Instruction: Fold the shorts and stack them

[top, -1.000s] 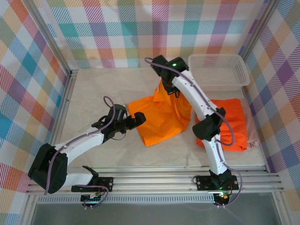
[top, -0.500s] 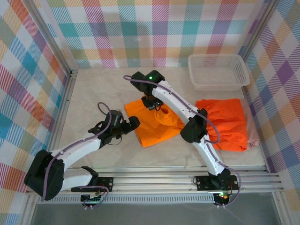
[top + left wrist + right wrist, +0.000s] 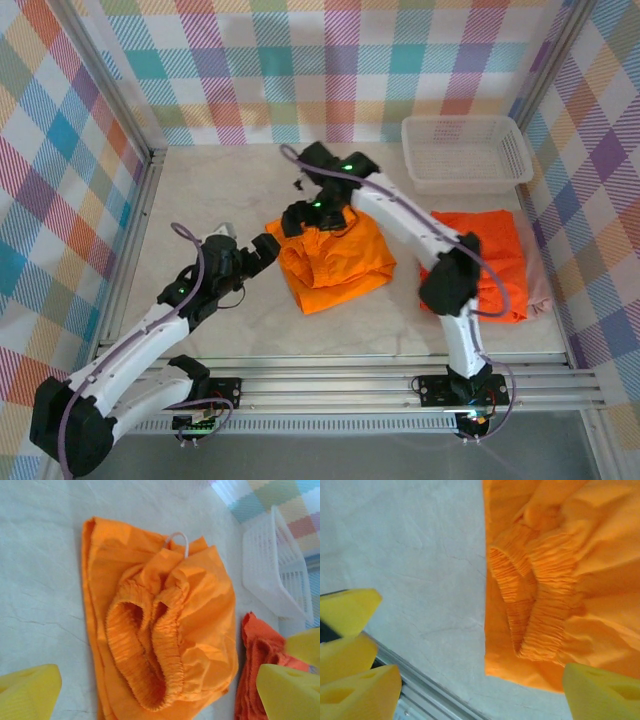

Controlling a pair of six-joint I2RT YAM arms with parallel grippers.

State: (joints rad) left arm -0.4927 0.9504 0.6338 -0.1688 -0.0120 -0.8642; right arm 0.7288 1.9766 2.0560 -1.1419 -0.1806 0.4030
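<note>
The pale tabletop (image 3: 200, 200) takes up most of what I can see, with checked walls around it. Two arms reach in from the near edge.

I count one white mesh basket (image 3: 462, 119), in the far right corner, with nothing in it that I can make out.

I count three pairs of shorts:
- The yellow-orange shorts (image 3: 345, 260) lie in the middle of the tabletop. They are doubled over into a compact bundle, with the gathered waistband bunched on top and a loop of white drawstring (image 3: 178, 536) poking out at the far edge.
- The bright orange shorts (image 3: 495, 255) lie well to the right, near the basket.
- The pink shorts (image 3: 541, 290) show only as a thin strip from under the bright orange pair's right edge.

The right-hand two look stacked already. I can't tell how neatly the pink pair is folded. By my reckoning the task is past halfway. The middle pair seems roughly folded, though rumpled, and is not yet on the pile.

Of the two grippers:
- The left gripper (image 3: 266, 250) sits just beside the yellow-orange pair's left edge, spread wide and empty.
- The right gripper (image 3: 298, 220) hangs over the bundle's far left corner, its fingers wide apart and holding no cloth.
</note>
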